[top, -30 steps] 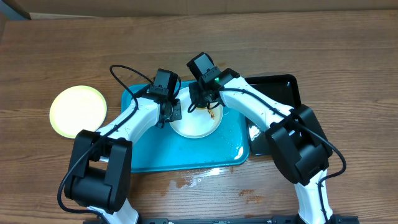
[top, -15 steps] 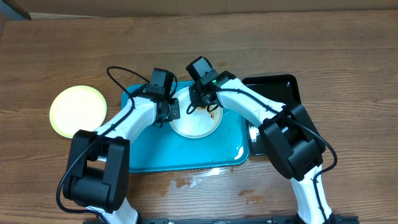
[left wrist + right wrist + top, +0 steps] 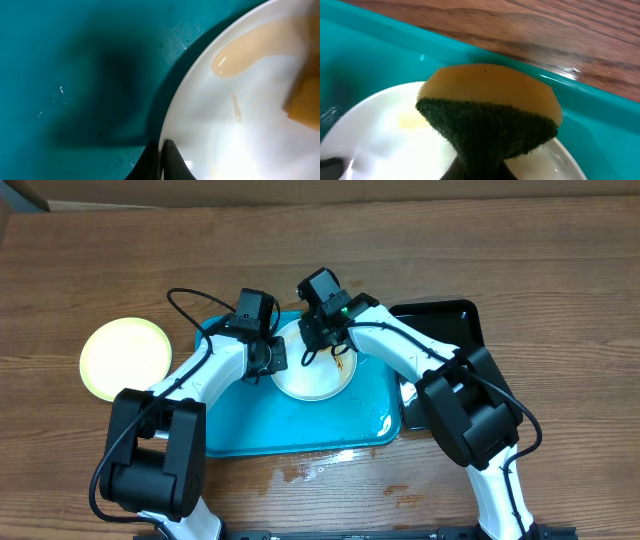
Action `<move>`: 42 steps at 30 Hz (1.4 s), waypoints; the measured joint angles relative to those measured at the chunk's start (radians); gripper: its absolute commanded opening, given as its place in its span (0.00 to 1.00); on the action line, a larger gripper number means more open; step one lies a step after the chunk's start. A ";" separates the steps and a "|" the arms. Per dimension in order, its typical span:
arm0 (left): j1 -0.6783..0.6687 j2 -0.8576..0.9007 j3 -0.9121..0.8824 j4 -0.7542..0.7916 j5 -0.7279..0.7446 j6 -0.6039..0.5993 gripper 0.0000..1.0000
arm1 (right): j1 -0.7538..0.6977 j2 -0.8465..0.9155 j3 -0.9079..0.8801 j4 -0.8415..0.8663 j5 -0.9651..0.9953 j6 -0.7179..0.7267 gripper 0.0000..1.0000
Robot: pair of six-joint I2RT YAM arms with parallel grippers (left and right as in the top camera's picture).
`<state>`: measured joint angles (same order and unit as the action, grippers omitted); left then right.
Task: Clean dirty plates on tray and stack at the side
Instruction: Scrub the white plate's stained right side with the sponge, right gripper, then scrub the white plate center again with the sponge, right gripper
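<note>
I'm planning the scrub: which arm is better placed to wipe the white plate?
Right. The right hand is shut on the sponge over the white plate, while the left hand pinches that plate's rim.

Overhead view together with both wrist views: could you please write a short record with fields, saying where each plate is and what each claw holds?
white plate: lies on the turquoise tray, with a tan wet streak on it
left claw: shut on the white plate's rim
right claw: shut on the sponge, over the white plate
yellow-green plate: on the table, left of the turquoise tray
black tray: right of the turquoise tray
</note>
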<state>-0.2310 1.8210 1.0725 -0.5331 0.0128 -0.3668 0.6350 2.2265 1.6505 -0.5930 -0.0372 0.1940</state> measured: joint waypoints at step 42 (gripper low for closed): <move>0.003 0.002 0.000 0.010 0.011 -0.019 0.04 | -0.089 0.017 0.052 -0.252 -0.063 0.104 0.04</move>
<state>-0.2283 1.8229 1.0725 -0.5236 0.0235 -0.3862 0.5461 2.2433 1.7023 -0.8448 -0.1005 0.2981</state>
